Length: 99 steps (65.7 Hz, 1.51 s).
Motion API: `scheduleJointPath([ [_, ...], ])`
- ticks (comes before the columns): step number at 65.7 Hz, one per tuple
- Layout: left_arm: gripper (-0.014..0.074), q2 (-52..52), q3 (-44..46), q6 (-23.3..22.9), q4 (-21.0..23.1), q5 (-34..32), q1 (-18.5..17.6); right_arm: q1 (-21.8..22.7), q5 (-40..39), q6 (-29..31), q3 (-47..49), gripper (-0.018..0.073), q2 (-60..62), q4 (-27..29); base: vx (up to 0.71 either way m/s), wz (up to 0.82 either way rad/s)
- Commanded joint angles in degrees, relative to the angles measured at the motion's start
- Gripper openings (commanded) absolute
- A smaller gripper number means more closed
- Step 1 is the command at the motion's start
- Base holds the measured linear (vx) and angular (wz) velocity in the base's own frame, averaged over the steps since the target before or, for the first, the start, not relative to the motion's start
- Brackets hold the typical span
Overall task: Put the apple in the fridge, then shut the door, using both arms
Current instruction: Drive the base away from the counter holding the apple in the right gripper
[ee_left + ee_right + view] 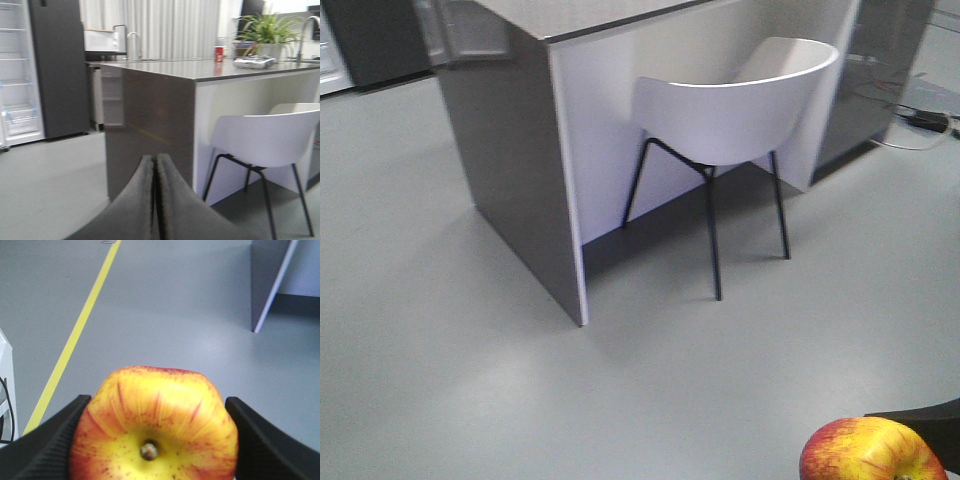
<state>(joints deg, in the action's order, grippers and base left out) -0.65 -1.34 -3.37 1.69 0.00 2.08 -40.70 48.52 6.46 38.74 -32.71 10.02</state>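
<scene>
The right gripper [157, 407] clamps the apple [152, 430], stem toward the camera, above grey floor. The left gripper [155, 195] has its fingers pressed together. Beyond, a counter [200, 70] carries a red can [218, 53], its lettering unreadable. Far left, the fridge [20, 75] stands open.

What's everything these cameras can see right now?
apple: one, red and yellow, low in the front view's right corner
chair: one, white with black legs, at the island
kitchen island: one, dark grey with white inner panel, centre
fridge: one, white shelves showing, far left
can: one, red, on the island top
potted plant: one, green, beyond the can
floor line: one, yellow, on grey floor
cables: black, on the floor, far right
left gripper: dark grey, shut, empty
right gripper: black, shut on the apple
</scene>
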Motion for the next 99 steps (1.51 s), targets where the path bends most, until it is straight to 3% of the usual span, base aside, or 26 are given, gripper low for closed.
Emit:
scheduleJointPath([
  [1,-0.0006,-0.9,-1.7,-0.4,0.2,-4.2,-0.3,0.0,-3.7,0.3,1.5,0.0185,-0.2,0.6,-0.01,0.49],
  [99,-0.0006,-0.9,-1.7,-0.4,0.2,-4.2,-0.3,0.0,-3.8,0.3,1.5,0.0186,-0.2,0.6,0.04,0.36],
])
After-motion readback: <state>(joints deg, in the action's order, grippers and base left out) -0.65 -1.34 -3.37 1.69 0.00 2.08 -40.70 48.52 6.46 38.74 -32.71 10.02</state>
